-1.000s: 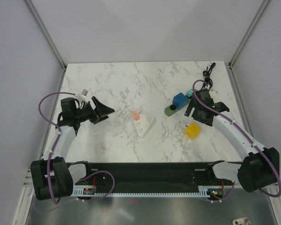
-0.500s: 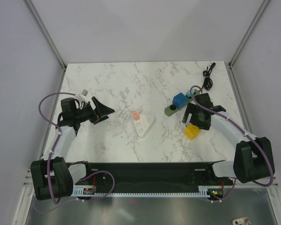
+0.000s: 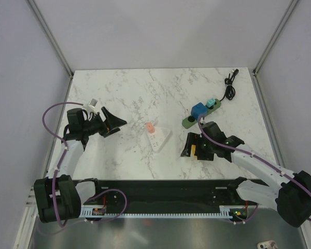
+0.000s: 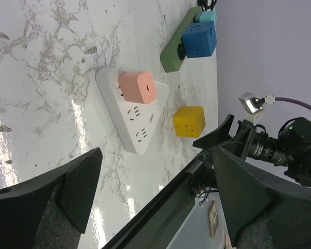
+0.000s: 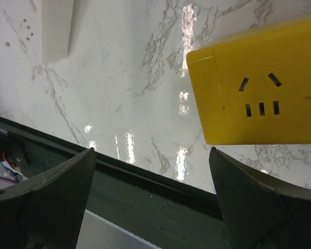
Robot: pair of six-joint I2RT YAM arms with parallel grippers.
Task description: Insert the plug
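Right jaws are released, spread wide and low over the yellow cube adapter (image 3: 195,151), which sits flat on the desk (image 3: 124,88) right of centre, toward the near edge. In the right wrist view the cube (image 5: 259,83) lies socket face up, clear of both fingers (image 5: 46,202), nothing gripped. White triangular power strip (image 3: 159,139) lies mid-desk, apart from the cube on its left, w/ a pink cube plug (image 3: 151,127) seated at its far corner. Behind the cube, toward the right edge: green power strip (image 3: 188,122) lying diagonal, w/ a blue cube adapter (image 3: 199,111) and a teal plug (image 3: 212,104) on it. Black cable (image 3: 229,85) is coiled near the far right corner. Left jaws are also released and empty, held up near the left edge, pointing across toward the white strip
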